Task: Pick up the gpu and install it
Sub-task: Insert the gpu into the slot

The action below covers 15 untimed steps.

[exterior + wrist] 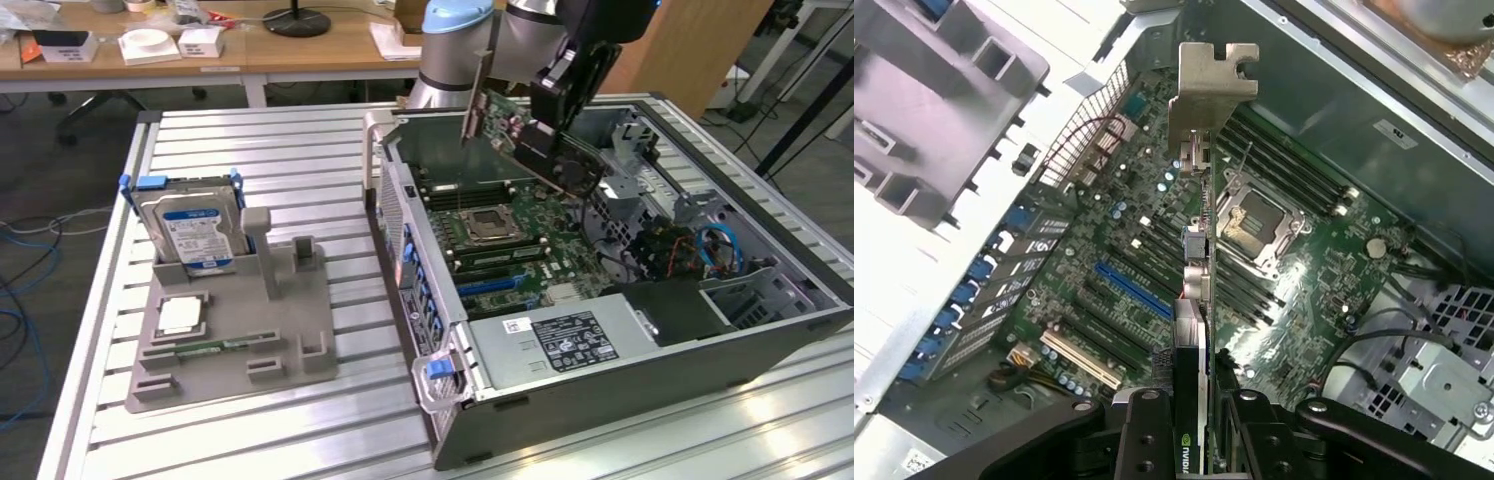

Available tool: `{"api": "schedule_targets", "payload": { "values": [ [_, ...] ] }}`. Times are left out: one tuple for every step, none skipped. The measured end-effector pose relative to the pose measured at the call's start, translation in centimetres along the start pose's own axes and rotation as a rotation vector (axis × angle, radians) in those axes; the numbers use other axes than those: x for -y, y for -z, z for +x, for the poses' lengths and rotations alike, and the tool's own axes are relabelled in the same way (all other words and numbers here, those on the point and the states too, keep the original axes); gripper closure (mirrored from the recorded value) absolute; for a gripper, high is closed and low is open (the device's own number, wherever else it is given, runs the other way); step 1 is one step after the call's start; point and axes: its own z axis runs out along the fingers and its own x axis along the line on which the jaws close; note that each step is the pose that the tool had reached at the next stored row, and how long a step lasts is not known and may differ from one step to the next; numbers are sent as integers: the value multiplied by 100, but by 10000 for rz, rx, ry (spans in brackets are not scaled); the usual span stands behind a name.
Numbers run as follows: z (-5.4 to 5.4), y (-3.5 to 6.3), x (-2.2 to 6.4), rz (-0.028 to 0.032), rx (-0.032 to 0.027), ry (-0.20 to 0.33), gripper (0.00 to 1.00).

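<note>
While claw (pixel 1194 425) clenches gpu (pixel 1198 272) | gpu tilted above motherboard (pixel 523 232) | inside computer case (pixel 627 375)

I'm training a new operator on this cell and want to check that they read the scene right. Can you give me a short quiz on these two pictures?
1. True or false: the gripper is shut on the gpu.
2. What stands upright in the grey holder? A) hard drive B) fan C) keyboard
3. Fill in: the gpu hangs above the ____ inside the open computer case.
Key: 1 true. 2 A. 3 motherboard; the card is not seated in a slot.
</note>
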Motion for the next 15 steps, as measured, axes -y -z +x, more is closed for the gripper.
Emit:
{"api": "schedule_targets", "payload": {
  "values": [
    [0, 0, 0, -1, -2, 56, 74],
    [0, 0, 0, -2, -5, 111, 74],
    [0, 0, 0, -4, -8, 166, 74],
    [0, 0, 0, -5, -11, 220, 74],
    [0, 0, 0, -6, -14, 278, 74],
    [0, 0, 0, -7, -17, 333, 74],
    [0, 0, 0, -9, -20, 387, 74],
    [0, 0, 0, -10, -22, 441, 74],
    [0, -1, 0, -12, -24, 496, 74],
    [0, 0, 0, -13, -27, 550, 74],
    [0, 0, 0, -14, -31, 603, 74],
    [0, 0, 0, -16, -33, 662, 74],
    [0, -1, 0, -17, -36, 715, 74],
    [0, -1, 0, -19, -38, 768, 74],
    [0, -1, 0, -19, -41, 821, 74]
  ]
}}
